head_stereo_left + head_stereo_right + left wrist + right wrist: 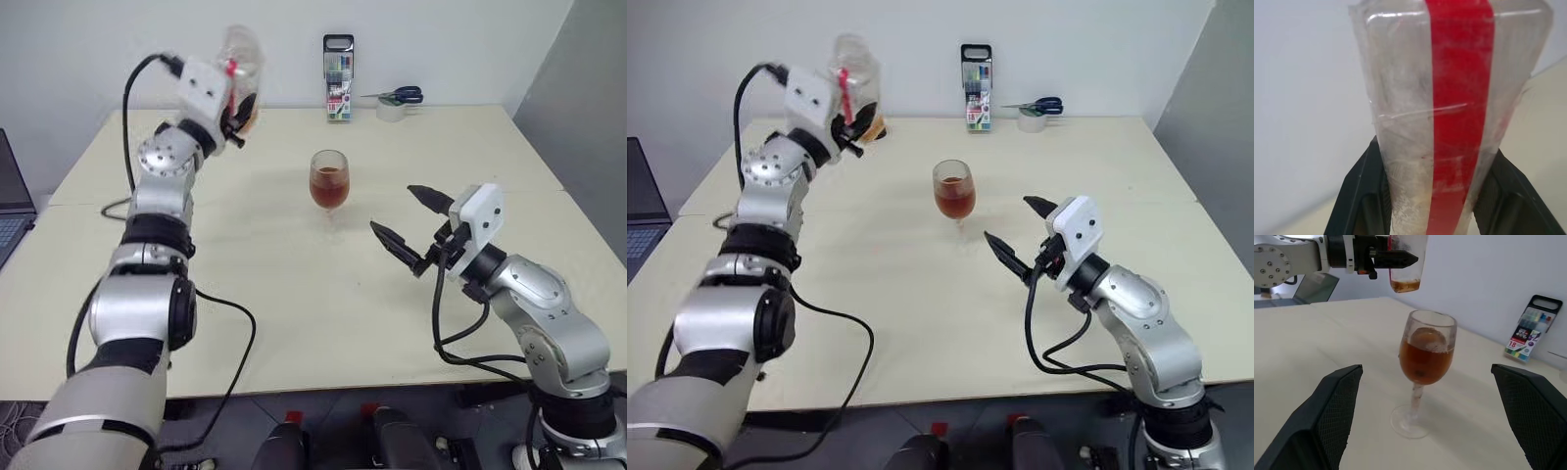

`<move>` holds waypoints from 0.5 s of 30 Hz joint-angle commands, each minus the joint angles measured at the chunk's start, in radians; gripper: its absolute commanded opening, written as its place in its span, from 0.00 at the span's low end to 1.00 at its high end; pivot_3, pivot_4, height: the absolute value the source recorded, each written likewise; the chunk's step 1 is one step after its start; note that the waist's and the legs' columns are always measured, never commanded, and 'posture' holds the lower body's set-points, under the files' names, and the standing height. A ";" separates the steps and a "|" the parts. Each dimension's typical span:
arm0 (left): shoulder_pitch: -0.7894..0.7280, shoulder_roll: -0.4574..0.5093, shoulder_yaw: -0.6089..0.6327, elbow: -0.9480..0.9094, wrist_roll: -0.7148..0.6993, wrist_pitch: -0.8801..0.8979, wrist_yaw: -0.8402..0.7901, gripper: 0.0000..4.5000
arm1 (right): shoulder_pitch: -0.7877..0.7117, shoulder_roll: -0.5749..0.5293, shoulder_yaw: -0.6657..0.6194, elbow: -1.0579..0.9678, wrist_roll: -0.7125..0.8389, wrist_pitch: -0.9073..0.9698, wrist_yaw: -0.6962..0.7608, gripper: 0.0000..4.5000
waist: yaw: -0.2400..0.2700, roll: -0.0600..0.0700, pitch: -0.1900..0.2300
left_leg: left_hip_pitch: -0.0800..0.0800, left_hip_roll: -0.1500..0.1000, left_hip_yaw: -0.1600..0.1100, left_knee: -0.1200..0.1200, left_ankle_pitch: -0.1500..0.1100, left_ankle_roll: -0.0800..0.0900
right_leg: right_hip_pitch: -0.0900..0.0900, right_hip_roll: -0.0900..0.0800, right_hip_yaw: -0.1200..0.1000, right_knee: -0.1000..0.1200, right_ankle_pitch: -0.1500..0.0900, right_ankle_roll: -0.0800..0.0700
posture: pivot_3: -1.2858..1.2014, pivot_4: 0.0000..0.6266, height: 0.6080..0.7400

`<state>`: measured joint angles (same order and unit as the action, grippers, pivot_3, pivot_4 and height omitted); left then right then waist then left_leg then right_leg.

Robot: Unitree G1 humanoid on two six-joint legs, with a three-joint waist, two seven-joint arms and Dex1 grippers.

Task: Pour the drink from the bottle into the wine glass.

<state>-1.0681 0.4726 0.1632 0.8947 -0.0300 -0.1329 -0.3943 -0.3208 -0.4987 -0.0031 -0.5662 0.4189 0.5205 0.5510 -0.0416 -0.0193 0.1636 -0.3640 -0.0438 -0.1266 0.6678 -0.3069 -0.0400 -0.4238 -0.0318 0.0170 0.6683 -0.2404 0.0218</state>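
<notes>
Here the left gripper [238, 116] is raised over the table's [294, 323] far left part and clamps the upright bottle [242, 61]. The right gripper [411, 223] waits with fingers wide apart beside the wine glass [328, 183], not touching. The right wrist view shows a little drink [1405, 285] remaining in the bottle. Open table surrounds the glass.

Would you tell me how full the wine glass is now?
Well over half full: amber drink fills most of the bowl of the upright wine glass.
</notes>
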 commanded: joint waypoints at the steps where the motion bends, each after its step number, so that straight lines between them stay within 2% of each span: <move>1: 0.094 -0.029 0.073 -0.196 -0.087 0.139 0.079 0.37 | 0.012 -0.039 -0.038 -0.030 0.063 -0.017 0.085 1.00 | 0.003 0.000 0.000 | 0.000 0.000 0.000 0.000 0.000 0.000 | 0.000 0.000 0.000 0.000 0.000 0.000 | 0.52 0.24 1.00; 4: 0.211 -0.082 0.134 -0.333 -0.180 0.234 0.106 0.37 | 0.049 -0.092 -0.045 -0.031 0.086 -0.058 0.179 1.00 | 0.010 0.000 0.000 | -0.001 0.000 -0.001 0.003 0.000 0.000 | 0.000 -0.001 -0.001 0.000 0.000 0.000 | 0.52 0.24 1.00; 9: 0.374 -0.109 0.106 -0.455 -0.194 0.224 0.058 0.37 | 0.076 -0.105 -0.062 -0.039 0.132 -0.061 0.214 1.00 | 0.014 -0.001 0.000 | -0.001 -0.001 -0.001 0.007 0.000 -0.001 | 0.001 -0.002 -0.001 0.003 0.000 0.000 | 0.52 0.24 1.00; 15: 0.431 -0.127 0.101 -0.425 -0.199 0.191 0.040 0.37 | 0.085 -0.093 -0.053 -0.044 0.118 -0.064 0.192 1.00 | 0.016 -0.001 -0.001 | 0.000 -0.001 -0.001 0.011 0.000 -0.001 | 0.002 -0.002 -0.001 0.008 0.000 0.000 | 0.52 0.24 1.00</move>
<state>-0.6231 0.3378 0.2617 0.4867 -0.2264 0.0949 -0.3594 -0.2345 -0.5930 -0.0381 -0.5744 0.5304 0.4839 0.7534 -0.0260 -0.0203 0.1631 -0.3637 -0.0450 -0.1277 0.6786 -0.3074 -0.0406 -0.4215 -0.0343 0.0161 0.6762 -0.2403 0.0218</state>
